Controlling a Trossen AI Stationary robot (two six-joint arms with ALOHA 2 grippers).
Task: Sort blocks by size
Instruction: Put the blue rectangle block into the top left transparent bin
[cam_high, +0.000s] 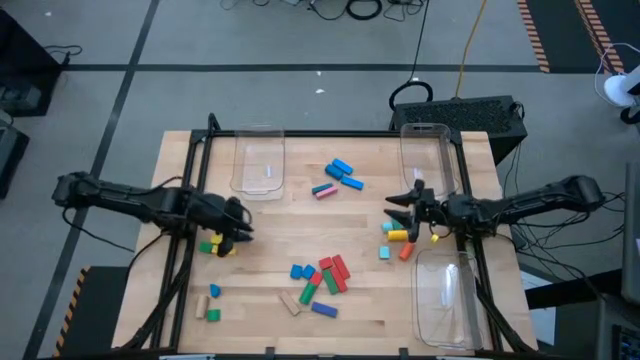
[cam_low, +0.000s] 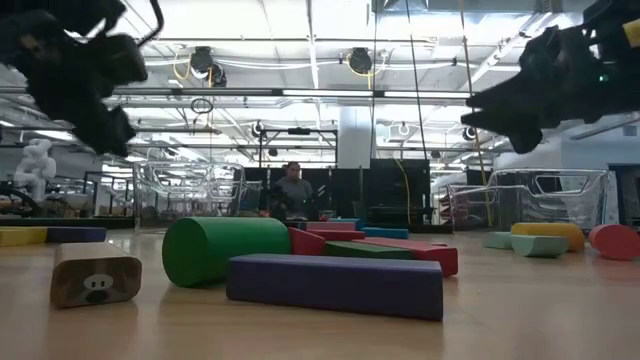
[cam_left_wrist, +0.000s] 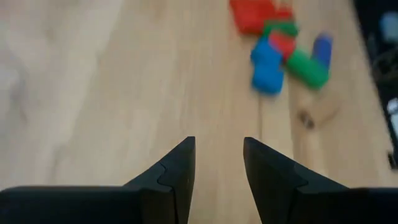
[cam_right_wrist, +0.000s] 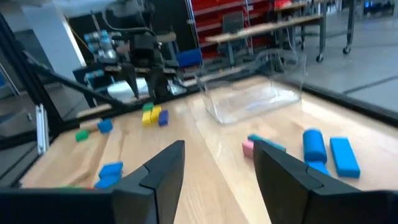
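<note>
Left gripper (cam_high: 238, 225) jaws parted, nothing held, over small blocks (cam_high: 215, 246) at tabletop (cam_high: 300, 240) left edge. Back-left clear bin (cam_high: 259, 160) looks empty. Main block cluster (cam_high: 320, 280) loose at front center, blue ones (cam_high: 340, 172) further back. Right gripper (cam_high: 398, 207) jaws released, empty, beside yellow/orange blocks (cam_high: 400, 238). Both right bins (cam_high: 445, 295) look empty.

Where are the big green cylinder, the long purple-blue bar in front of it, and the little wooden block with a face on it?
green cylinder (cam_low: 228, 250): low view, on its curved side.
purple-blue bar (cam_low: 335, 284): low view, on its long front face.
wooden block with a face (cam_low: 96, 277): low view, on its printed front.
</note>
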